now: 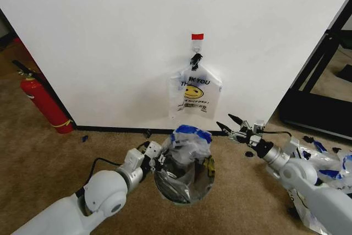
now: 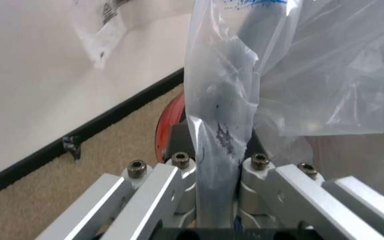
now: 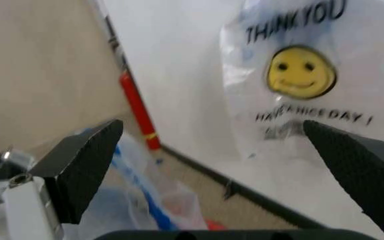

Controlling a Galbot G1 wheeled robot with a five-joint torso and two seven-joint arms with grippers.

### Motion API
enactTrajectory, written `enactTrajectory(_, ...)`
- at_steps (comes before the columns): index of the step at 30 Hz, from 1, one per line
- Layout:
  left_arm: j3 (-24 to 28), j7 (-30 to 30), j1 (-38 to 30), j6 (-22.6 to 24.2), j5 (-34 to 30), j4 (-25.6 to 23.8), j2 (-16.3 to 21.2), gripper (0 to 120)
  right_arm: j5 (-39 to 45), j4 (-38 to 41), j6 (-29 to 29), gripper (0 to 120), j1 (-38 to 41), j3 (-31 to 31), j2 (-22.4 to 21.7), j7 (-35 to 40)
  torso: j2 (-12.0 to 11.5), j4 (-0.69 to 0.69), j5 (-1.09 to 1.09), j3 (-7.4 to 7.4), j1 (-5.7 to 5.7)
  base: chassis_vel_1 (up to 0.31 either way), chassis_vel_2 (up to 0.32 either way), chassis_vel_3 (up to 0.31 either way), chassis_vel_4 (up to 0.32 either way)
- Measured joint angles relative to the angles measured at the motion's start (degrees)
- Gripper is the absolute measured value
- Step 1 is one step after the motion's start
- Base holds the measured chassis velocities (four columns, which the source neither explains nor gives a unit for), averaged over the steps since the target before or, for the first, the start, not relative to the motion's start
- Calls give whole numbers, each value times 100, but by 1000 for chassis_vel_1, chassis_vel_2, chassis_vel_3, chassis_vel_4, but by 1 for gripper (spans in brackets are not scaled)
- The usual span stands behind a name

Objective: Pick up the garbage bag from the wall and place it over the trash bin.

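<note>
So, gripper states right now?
Left gripper: shut on a clear plastic bag at the trash bin.
Right gripper: open, holding nothing.

A translucent garbage bag [image 1: 191, 139] with blue handle patches is draped — crumpled — over the rim of the dark trash bin [image 1: 184, 182], set on carpet near the wall.

White-grey arms, black cables, silver bolted pincer [image 2: 215, 170] links, black textured pads.
</note>
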Motion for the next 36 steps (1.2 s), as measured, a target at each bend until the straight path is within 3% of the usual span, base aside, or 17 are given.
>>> enactTrajectory(7,64,8,-70,64,-14,-23,-31,5,-271,-148,-355,100,46,20,-30,-698,0,0,0,0,0,0,0,0,0)
enactTrajectory(14,91,43,-57,131,-44,-217,-10,5,-817,-241,-429,100,101,-42,64,-245,0,0,0,0,0,0,0,0,0)
enactTrajectory(26,76,207,117,199,25,-885,73,5,-580,-221,-351,100,233,-463,396,926,0,1,0,0,0,0,0,0,0)
enactTrajectory(36,35,301,112,220,59,-968,81,5,-357,-119,-453,100,114,-468,438,1129,0,1,0,0,0,0,0,0,0)
